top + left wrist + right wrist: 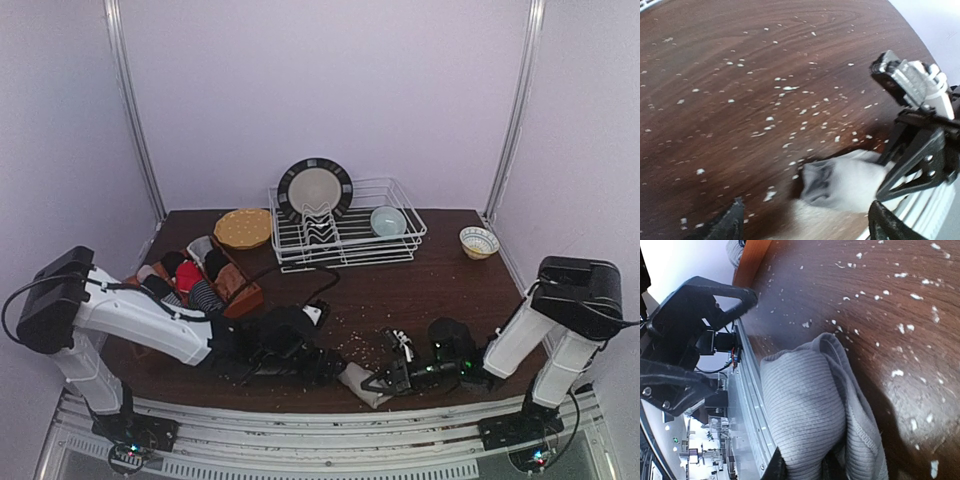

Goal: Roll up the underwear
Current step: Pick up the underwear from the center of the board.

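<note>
A grey-beige ribbed underwear (805, 410) lies bunched at the table's near edge, seen in the top view (362, 386) and the left wrist view (850, 182). My right gripper (802, 469) is shut on its folded bulge, one dark finger (776, 469) on each side; it also shows in the top view (383, 380). My left gripper (810, 226) is open, its fingertips (734, 221) wide apart just short of the cloth, and it shows in the top view (322, 364). Red, black, striped and orange-brown underwear (190, 275) sit in a wooden box at the left.
A wooden box (245, 298) stands at the left. A white dish rack (345, 240) at the back holds a dark-rimmed plate (314, 188) and a bowl (388, 221). A yellow dish (243, 228) and a small bowl (478, 241) flank it. White crumbs (785, 88) dot the table.
</note>
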### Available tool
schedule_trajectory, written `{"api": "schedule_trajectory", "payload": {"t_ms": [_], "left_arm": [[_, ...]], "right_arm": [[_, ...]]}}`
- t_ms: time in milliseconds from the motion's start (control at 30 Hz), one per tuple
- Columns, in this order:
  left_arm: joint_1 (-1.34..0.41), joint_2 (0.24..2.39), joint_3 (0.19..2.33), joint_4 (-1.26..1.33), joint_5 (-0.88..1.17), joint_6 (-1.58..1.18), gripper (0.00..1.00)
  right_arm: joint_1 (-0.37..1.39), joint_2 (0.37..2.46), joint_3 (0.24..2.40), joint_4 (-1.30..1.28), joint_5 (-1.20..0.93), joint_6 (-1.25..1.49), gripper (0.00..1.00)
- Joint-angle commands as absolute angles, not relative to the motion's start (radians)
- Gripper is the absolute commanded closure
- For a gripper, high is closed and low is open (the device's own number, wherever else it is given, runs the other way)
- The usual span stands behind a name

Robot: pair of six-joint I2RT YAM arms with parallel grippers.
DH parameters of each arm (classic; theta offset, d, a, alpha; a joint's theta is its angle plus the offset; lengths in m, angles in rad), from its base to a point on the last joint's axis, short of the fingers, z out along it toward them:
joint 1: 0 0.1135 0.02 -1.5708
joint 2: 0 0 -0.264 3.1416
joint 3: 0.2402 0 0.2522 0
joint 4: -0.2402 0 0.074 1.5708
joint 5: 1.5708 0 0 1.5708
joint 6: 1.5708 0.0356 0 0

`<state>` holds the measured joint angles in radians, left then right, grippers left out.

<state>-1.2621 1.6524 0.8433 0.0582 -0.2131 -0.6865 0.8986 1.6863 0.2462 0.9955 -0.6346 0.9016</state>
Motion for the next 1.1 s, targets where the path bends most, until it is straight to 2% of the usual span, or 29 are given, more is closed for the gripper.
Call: {"api": "schedule_trajectory", "payload": {"t_ms": [0,133,300,567,733,800,867,1067], "left_arm": [[-1.245,1.725,0.951,0.003,-0.106,-0.858,0.21],[-1.223,1.756,0.94,0.037,-0.038,-0.962,0.38],[-1.214,1.748,0.88,0.09,-0.001,-1.076,0.52],[-1.213,1.821,0.859,0.241,0.087,-1.229,0.52],[-1.212,1.892,0.84,0.366,0.114,-1.309,0.38],[-1.21,1.92,0.852,0.391,0.122,-1.318,0.36],[-1.205,1.95,0.862,0.418,0.13,-1.327,0.36],[-1.194,2.004,0.854,0.472,0.118,-1.383,0.45]], "right_arm": [[0.875,1.844,0.197,1.128,-0.618,1.033,1.0],[0.867,1.921,0.198,1.233,-0.586,1.074,1.0],[0.864,1.97,0.208,1.295,-0.551,1.101,1.0],[0.865,1.978,0.201,1.324,-0.508,1.119,1.0],[0.874,1.976,0.19,1.327,-0.5,1.122,1.0],[0.875,1.979,0.189,1.333,-0.5,1.122,1.0],[0.875,1.985,0.19,1.341,-0.5,1.122,1.0],[0.877,2.01,0.187,1.381,-0.514,1.128,1.0]]}}
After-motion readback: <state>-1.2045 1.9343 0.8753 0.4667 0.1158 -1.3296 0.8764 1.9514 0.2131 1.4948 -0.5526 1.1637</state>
